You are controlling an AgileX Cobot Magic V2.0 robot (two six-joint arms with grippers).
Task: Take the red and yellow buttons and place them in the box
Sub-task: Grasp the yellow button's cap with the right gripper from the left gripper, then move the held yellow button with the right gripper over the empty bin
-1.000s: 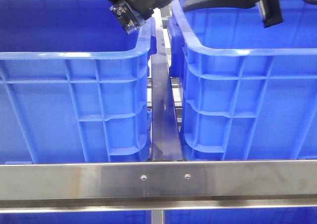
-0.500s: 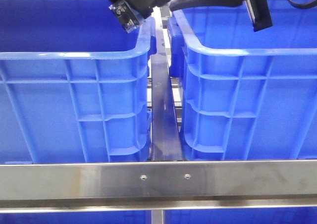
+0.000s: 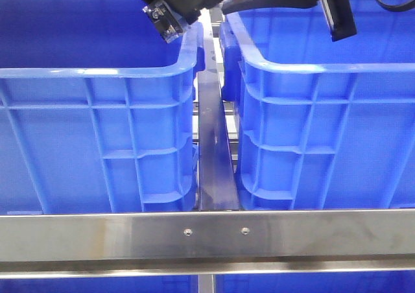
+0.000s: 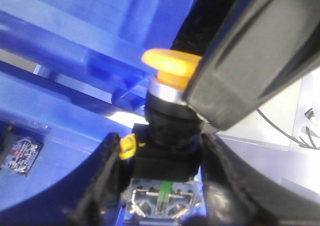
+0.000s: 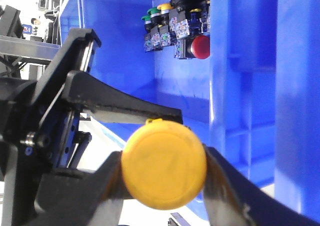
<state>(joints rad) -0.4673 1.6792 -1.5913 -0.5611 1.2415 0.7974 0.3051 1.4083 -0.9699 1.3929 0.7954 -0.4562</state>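
contact is the change: over the last second my right jaws (image 5: 164, 186) swung across and now sit closed against the cap of the yellow button (image 5: 164, 166), while my left jaws (image 4: 162, 186) stay clamped on its black body, so i judge this a handover not yet released. we hang above the steel rail (image 3: 211, 144) between the left box (image 3: 97, 69) and the right box (image 3: 311, 66), whose rim i must clear. a red button (image 5: 201, 46) waits among others in a blue crate, which one i cannot tell.
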